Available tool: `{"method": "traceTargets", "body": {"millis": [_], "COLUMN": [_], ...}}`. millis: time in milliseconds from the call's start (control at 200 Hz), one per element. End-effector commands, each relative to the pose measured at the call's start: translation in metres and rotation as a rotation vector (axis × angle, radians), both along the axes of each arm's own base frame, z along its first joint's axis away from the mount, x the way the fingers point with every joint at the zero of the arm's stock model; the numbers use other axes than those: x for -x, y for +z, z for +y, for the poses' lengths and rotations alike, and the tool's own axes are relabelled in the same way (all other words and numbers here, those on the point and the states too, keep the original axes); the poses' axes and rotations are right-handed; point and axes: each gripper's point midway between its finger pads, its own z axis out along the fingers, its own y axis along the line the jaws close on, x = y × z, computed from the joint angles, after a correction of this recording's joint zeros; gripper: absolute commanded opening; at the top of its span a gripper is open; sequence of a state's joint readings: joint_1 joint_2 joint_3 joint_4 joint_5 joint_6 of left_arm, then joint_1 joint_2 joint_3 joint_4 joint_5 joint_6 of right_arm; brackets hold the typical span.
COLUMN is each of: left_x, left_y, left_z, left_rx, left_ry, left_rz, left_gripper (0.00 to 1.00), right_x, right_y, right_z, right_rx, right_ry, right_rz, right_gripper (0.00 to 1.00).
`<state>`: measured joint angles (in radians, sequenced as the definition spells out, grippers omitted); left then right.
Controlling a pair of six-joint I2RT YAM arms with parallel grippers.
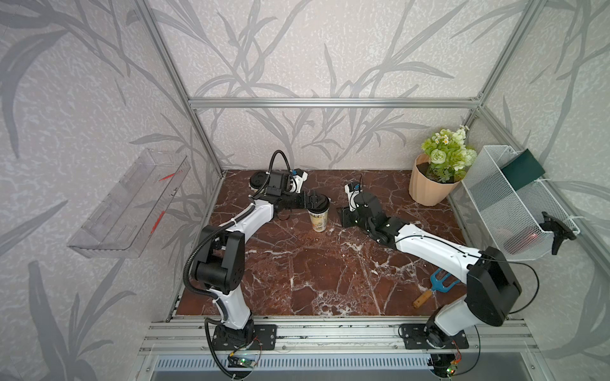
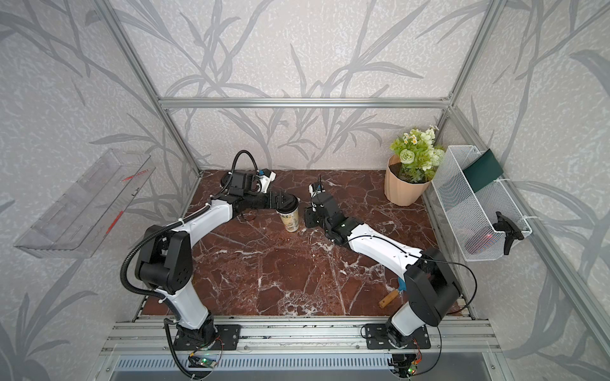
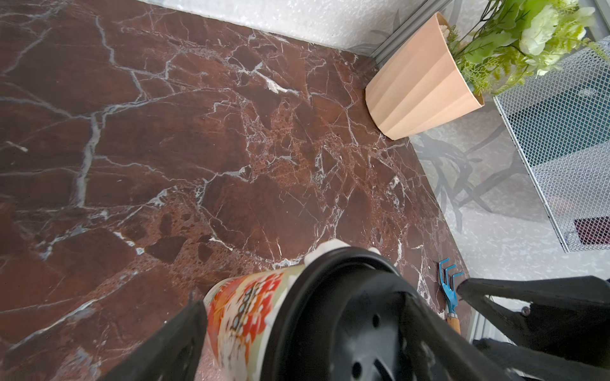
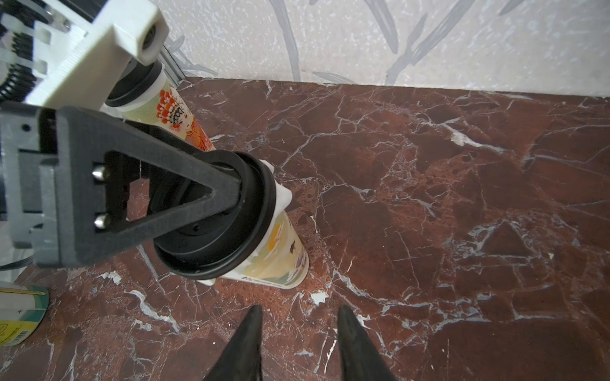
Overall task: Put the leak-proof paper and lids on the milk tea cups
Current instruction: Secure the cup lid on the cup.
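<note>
Two milk tea cups stand on the marble top, each capped by a black lid. The near cup [image 1: 318, 220] [image 4: 280, 254] has white leak-proof paper [image 4: 283, 197] [image 3: 330, 247] peeking out under its lid [image 4: 211, 231]. My left gripper [image 1: 317, 203] [image 3: 303, 330] is open at this cup's top, one finger [image 4: 171, 194] across the lid and the other beside the cup's wall. The far cup [image 4: 171, 112] [image 1: 260, 181] is partly hidden under my left wrist. My right gripper [image 1: 345, 221] [image 4: 298, 316] is open and empty, just right of the near cup.
A peach flower pot [image 1: 425, 188] stands at the back right beside a white mesh basket [image 1: 515, 204]. A blue hand rake [image 1: 439, 285] lies at the front right under my right arm. A yellow-green can [image 4: 16, 313] sits near the cups. A clear tray [image 1: 128, 204] hangs on the left wall.
</note>
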<state>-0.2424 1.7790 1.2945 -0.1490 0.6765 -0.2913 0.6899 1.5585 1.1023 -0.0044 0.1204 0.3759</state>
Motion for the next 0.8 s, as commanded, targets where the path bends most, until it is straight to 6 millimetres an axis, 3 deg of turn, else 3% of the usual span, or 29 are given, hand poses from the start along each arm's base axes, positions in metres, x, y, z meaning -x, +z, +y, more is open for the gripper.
{"method": "traceTargets", "body": {"millis": [0,165,795], "left_x": [0.008,-0.002,0.001], "left_y": [-0.019,-0.006,0.013], "left_z": [0.017,0.018,0.018], "left_rx": [-0.085,-0.075,-0.026], "left_ry": [0.028,0.034,0.04], "left_rz": [0.08,0.063,0.028], "left_gripper": [0.94,0.94,0.94], "right_x": [-0.002,-0.002,-0.002], "right_y": [0.001,-0.002,-0.006], "right_z": [-0.002,-0.001,-0.006], "right_rx": [-0.02,-0.022,-0.031], "right_ry": [-0.006,-0.005,-0.009], "right_rz": [-0.002,0.006,0.016], "right_gripper": [0.4,0.42,0.43]}}
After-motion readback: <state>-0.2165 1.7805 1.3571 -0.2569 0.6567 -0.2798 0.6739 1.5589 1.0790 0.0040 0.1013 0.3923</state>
